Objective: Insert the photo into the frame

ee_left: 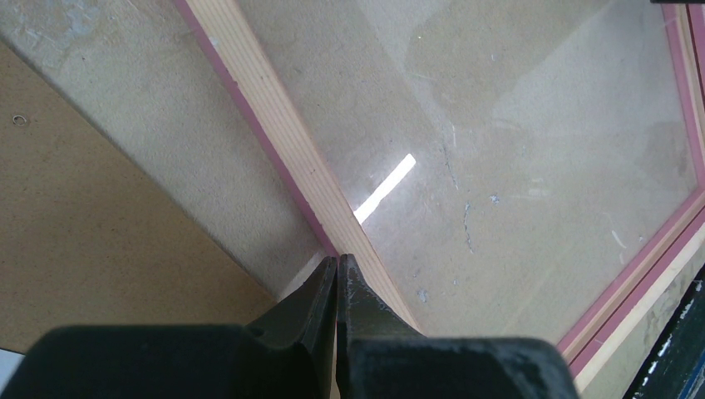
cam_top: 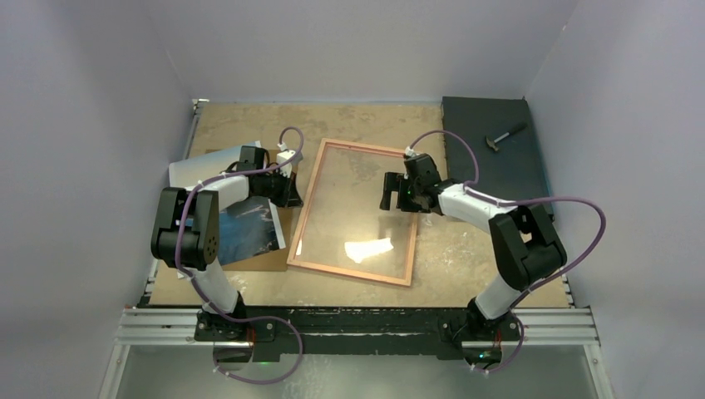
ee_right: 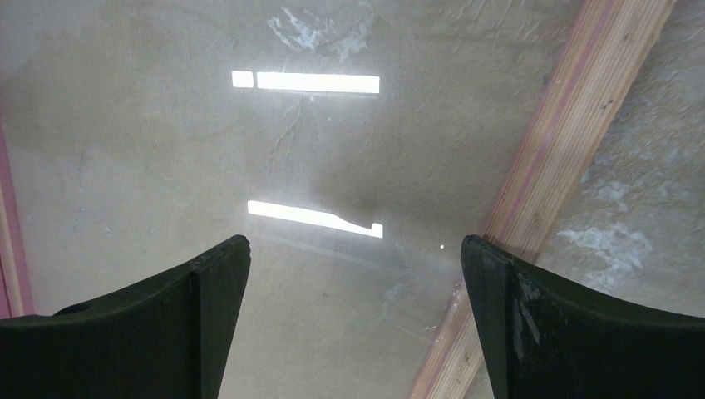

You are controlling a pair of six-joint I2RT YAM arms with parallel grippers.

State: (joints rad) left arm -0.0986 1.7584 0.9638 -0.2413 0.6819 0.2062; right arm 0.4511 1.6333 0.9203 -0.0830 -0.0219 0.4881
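Left tool (ee_left: 338, 259) closed at frame (ee_left: 287, 141) rim — photo (cam_top: 253, 223) partly hidden.

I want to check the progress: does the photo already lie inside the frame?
No, the photo lies on the brown board to the left of the frame, through which only the table shows.

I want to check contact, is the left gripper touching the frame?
Cannot tell. Left wrist view: the shut left gripper overlaps the rim of the frame, but neither contact nor gap shows.
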